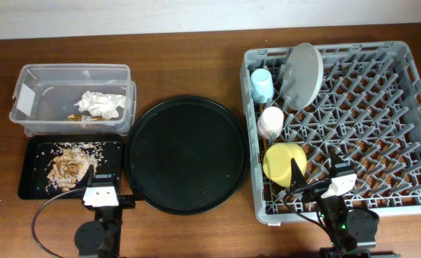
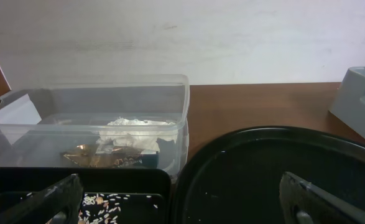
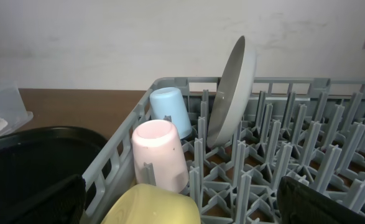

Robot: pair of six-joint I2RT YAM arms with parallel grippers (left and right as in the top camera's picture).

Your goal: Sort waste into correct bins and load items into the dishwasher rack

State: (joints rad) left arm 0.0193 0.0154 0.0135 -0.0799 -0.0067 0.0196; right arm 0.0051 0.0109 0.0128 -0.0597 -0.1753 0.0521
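The clear tub (image 1: 45,93) at the back left holds the crumpled white napkin (image 1: 101,105) and the gold-brown wrapper (image 1: 74,115). The shallow black tray (image 1: 25,172) in front of it holds beige food scraps (image 1: 68,166). The grey rack (image 1: 414,79) on the right holds the light-blue cup (image 1: 261,84), the pink cup (image 1: 271,122), the yellow bowl (image 1: 285,161) and the grey-green plate (image 1: 305,75) standing on edge. No chopsticks are in view. My left gripper (image 1: 104,185) is open and empty at the black tray's front right corner. My right gripper (image 1: 318,175) is open and empty over the rack's front, beside the bowl.
A large round black tray (image 1: 188,154) lies between the bins and the rack. In the left wrist view the tub (image 2: 170,106) and round tray (image 2: 263,168) lie ahead. In the right wrist view the cups, plate and rack pegs (image 3: 281,155) stand close ahead.
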